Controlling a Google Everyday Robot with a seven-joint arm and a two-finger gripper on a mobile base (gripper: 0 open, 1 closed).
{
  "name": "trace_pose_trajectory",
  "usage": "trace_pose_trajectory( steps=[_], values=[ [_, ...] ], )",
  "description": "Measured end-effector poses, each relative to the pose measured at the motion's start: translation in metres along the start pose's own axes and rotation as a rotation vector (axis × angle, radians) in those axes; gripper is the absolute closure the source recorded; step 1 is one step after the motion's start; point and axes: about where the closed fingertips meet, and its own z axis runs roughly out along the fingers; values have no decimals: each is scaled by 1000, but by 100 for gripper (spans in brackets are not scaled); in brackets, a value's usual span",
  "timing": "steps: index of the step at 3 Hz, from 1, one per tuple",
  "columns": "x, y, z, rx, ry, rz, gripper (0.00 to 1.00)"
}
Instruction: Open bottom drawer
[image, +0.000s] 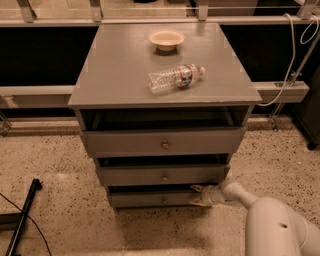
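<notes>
The grey cabinet (165, 75) has three stacked drawers, each with a small round knob. The bottom drawer (145, 199) is the narrowest front, low by the floor, and its knob (164, 200) sits at its middle. My gripper (199, 196) is at the right end of that drawer front, to the right of the knob. Its fingers are spread, the upper fingertip (196, 188) by the drawer's top edge and the lower one near its bottom edge. My white arm (250, 205) comes in from the lower right.
A clear plastic bottle (175, 77) lies on the cabinet top, and a beige bowl (166, 39) stands behind it. A black stand leg (25, 210) lies on the speckled floor at the left. Cables (290, 55) hang at the right by a rail.
</notes>
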Motion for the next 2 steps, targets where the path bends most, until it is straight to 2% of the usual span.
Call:
trace_pose_trajectory(
  steps=[2],
  values=[
    [-3, 4, -4, 0, -7, 0, 55]
  ],
)
